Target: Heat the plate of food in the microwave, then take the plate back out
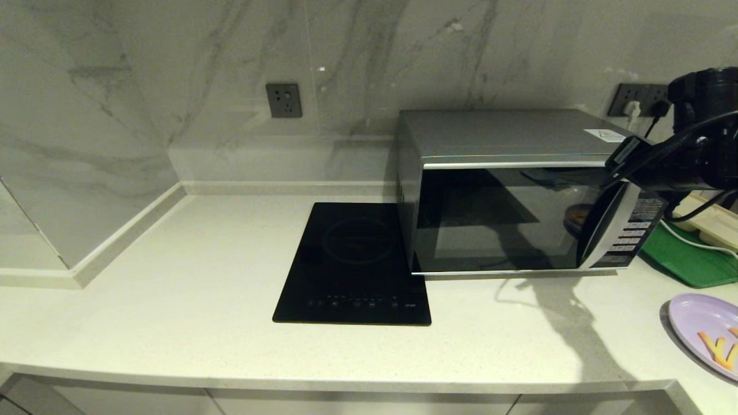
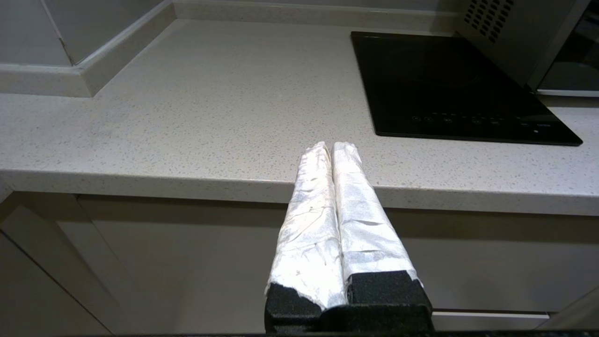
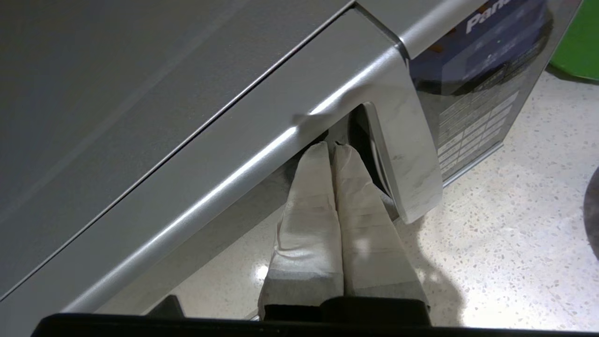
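Observation:
The silver-grey microwave (image 1: 507, 132) stands at the right of the counter, its dark glass door (image 1: 496, 219) facing me. My right gripper (image 3: 333, 146) is shut and holds nothing. Its taped fingertips are tucked into the dark recess behind the door's curved silver trim (image 3: 407, 154), near the top right corner by the button panel (image 1: 634, 230). The pale lilac plate of food (image 1: 700, 323), with orange-yellow sticks (image 1: 720, 346), lies on the counter at the front right, partly out of view. My left gripper (image 2: 332, 145) is shut and empty, parked low before the counter's front edge.
A flat black cooktop (image 1: 354, 259) is set into the counter just left of the microwave. A green tray (image 1: 686, 259) and a beige tray (image 1: 715, 222) lie to the microwave's right. Marble walls close the back and left.

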Motion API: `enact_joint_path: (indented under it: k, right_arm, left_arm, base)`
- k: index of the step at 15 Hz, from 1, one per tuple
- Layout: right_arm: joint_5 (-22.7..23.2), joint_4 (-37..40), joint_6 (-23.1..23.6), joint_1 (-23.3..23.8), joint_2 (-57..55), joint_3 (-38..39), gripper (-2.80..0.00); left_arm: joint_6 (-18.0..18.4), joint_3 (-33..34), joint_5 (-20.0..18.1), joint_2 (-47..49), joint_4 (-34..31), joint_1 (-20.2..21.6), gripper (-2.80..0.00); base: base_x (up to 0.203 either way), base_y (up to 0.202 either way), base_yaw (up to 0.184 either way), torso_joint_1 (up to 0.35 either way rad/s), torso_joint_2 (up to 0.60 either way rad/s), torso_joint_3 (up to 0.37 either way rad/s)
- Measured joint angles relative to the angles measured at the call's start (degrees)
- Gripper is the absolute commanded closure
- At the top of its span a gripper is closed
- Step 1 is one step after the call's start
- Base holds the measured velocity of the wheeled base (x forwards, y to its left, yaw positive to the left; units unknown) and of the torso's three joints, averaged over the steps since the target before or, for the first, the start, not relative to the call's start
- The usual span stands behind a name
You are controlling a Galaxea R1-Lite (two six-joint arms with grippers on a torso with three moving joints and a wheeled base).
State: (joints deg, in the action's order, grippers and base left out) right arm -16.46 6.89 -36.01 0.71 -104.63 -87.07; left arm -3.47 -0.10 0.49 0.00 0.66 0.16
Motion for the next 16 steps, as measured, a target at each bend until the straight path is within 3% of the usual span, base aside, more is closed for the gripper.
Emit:
enact_joint_path:
  k: [5, 8, 10, 13, 16]
  right_arm:
    - [2.75, 0.27, 0.55, -0.07, 0.45, 0.98, 0.00]
    - [8.19, 0.76, 3.06, -0.81, 4.41, 5.34, 0.00]
    - [13.19, 2.42, 6.77, -2.52, 8.65, 8.92, 0.00]
    - [22.71, 5.56, 15.97, -4.98, 13.34, 12.16, 0.00]
    - [24.78, 5.70, 24.56, -9.65, 13.76, 11.82, 0.00]
  left_arm:
    - [-0.01, 0.00, 0.02, 0.00, 0.00, 0.00, 0.00]
    - [-0.01, 0.00, 0.02, 0.00, 0.02, 0.00, 0.00]
    - [-0.01, 0.00, 0.02, 0.00, 0.00, 0.00, 0.00]
    - [-0.01, 0.00, 0.02, 0.00, 0.02, 0.00, 0.00]
    - [0.00, 0.00, 0.01, 0.00, 0.02, 0.00, 0.00]
  base:
    - [0.000, 0.000, 0.000, 0.000, 0.00, 0.000]
    - [0.000, 0.000, 0.000, 0.000, 0.00, 0.000]
    - [0.000, 0.000, 0.000, 0.000, 0.00, 0.000]
    - [0.000, 0.000, 0.000, 0.000, 0.00, 0.000]
    - [0.000, 0.000, 0.000, 0.000, 0.00, 0.000]
